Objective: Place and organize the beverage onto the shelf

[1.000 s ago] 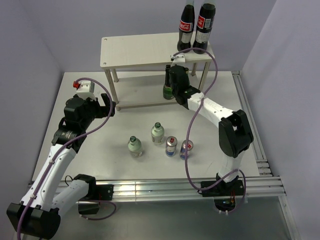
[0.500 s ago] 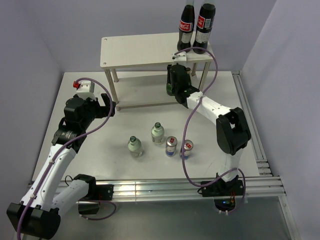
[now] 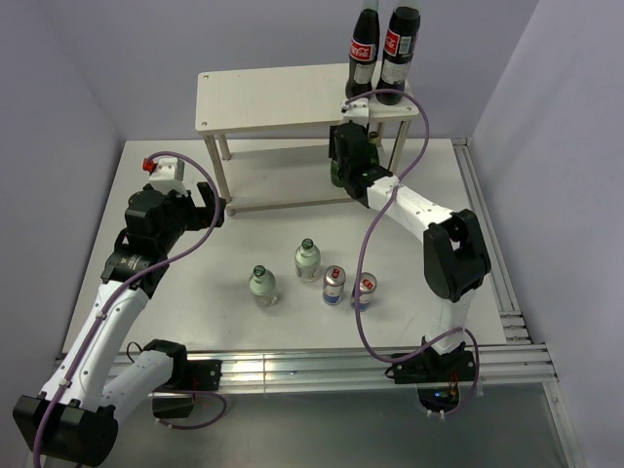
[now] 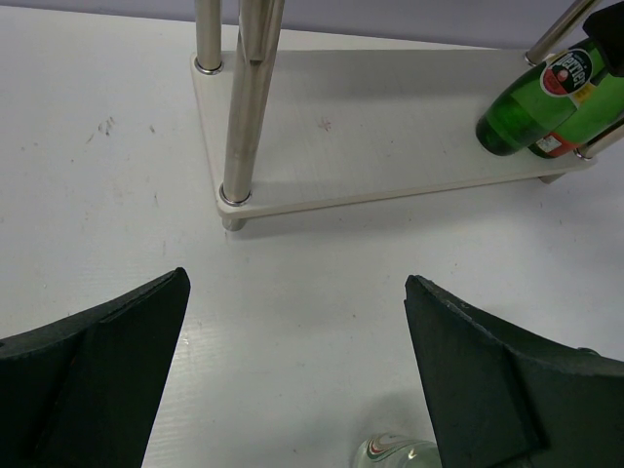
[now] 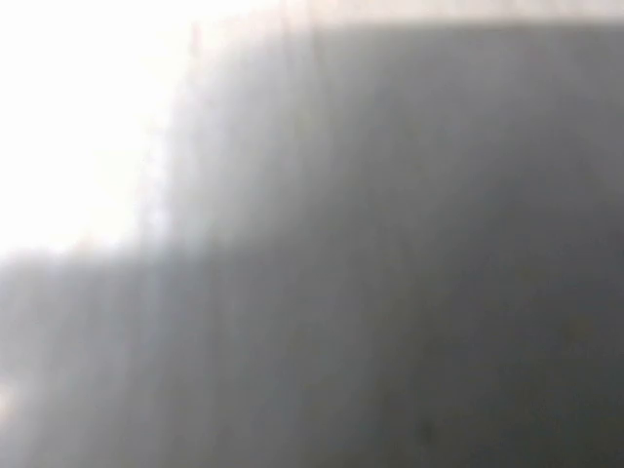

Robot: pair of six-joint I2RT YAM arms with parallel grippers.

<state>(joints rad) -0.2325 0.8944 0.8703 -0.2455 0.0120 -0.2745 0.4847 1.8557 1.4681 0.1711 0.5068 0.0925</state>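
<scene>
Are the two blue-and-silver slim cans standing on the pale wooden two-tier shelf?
No, both blue-and-silver slim cans stand on the white table, in front of the pale wooden two-tier shelf.

We see a pale, whitish shelf [image 3: 273, 97] with faint grain on a white surface [image 3: 195, 322]. At upper centre, two cola bottles [image 3: 380, 44] are dark with red labels. The glass bottle [image 4: 526, 112] is green, its round label red. Two clear bottles [image 3: 308, 259] have green caps. The cans [image 3: 334, 285] are blue and silver. The left tool [image 4: 295, 283] is black.
</scene>
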